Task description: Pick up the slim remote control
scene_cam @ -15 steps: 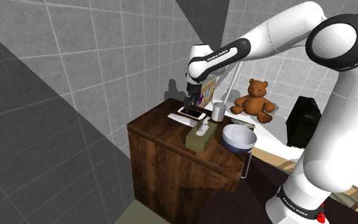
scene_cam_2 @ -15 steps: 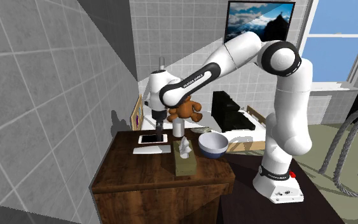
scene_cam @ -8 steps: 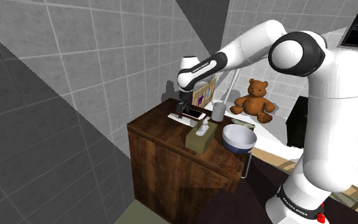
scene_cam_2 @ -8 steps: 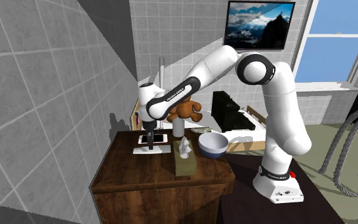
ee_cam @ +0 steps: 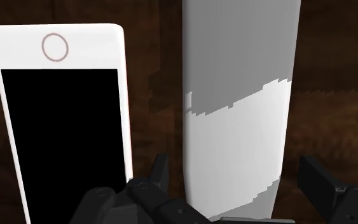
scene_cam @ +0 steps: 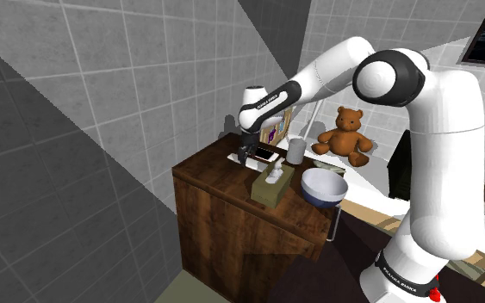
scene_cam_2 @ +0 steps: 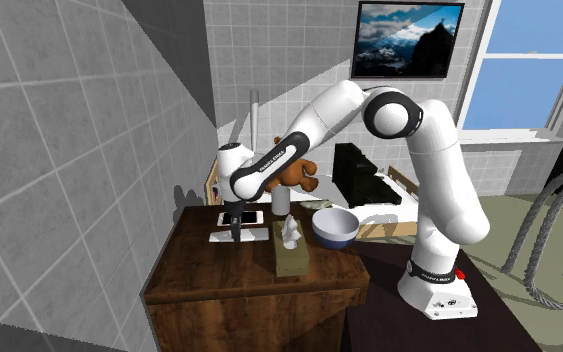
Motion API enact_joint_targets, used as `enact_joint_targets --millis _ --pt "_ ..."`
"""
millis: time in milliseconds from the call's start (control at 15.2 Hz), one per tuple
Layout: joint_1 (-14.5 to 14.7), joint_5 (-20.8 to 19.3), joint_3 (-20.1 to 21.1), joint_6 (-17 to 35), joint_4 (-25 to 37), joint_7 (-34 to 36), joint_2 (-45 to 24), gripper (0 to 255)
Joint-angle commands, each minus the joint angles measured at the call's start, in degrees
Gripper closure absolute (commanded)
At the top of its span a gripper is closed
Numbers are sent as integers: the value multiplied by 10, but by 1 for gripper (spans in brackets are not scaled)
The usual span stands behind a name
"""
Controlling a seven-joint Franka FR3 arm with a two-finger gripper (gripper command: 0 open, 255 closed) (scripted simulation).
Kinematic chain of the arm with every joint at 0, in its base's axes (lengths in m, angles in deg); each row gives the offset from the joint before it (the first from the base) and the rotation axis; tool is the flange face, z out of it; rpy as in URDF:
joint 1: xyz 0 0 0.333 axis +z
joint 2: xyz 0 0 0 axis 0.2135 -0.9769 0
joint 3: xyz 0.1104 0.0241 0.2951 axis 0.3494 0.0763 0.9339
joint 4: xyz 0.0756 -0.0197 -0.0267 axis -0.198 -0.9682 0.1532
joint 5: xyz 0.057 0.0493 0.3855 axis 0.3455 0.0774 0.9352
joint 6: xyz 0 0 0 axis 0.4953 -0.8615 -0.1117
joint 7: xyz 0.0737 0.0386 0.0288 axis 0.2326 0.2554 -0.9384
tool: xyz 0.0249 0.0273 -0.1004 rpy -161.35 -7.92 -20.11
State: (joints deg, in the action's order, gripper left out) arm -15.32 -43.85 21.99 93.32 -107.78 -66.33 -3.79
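Remote control, a slim grey-white bar, lies flat on the wooden cabinet top just beside the phone. My gripper, shifted off the phone and lowered, now straddles it across its narrow width, fingers wide apart and not yet clasping. Closing them is, I judge, the next step.

I see a dark wooden cabinet carrying: grey-white slim remote, white phone just beside it, tissue box, bowl, cup.
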Motion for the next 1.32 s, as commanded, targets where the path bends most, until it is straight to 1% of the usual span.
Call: enact_joint_targets --millis 0,594,1254 --pt "0 0 0 3 0 0 -2 255" --pt "0 0 0 3 -2 -1 -2 255" --pt "1 -2 -1 -59 18 0 42 255"
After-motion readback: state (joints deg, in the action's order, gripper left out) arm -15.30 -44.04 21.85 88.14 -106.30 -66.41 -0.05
